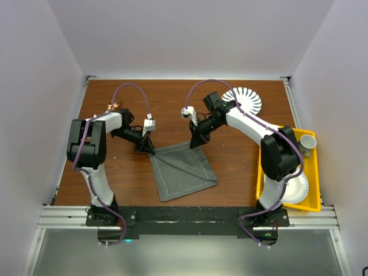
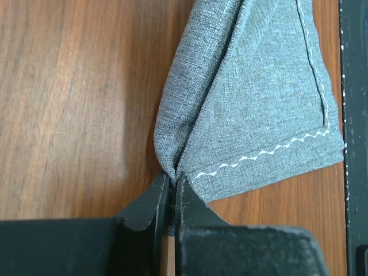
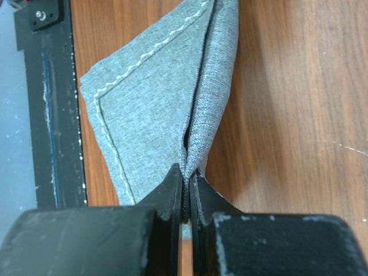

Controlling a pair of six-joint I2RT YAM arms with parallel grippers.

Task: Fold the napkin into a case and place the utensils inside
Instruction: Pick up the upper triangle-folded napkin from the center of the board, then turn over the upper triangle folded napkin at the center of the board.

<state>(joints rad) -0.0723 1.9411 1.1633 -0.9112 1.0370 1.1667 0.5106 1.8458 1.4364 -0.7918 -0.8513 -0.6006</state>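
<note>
The brown wooden worktop [image 1: 126,178] sat boxed in by plain white walls [image 1: 195,34]; the dark grey napkin [image 1: 184,169] lay near its front middle; the left pincer [image 1: 150,148] pinched the napkin's far left corner, the right pincer [image 1: 197,141] its far right corner; a yellow tray [image 1: 317,172] stood at the right edge.

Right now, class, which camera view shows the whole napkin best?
The top external view: there the napkin shows whole, its full outline visible. The left wrist view shows only part of the napkin, pinched in the left gripper; the right wrist view shows only part of the napkin, pinched in the right gripper.
</note>
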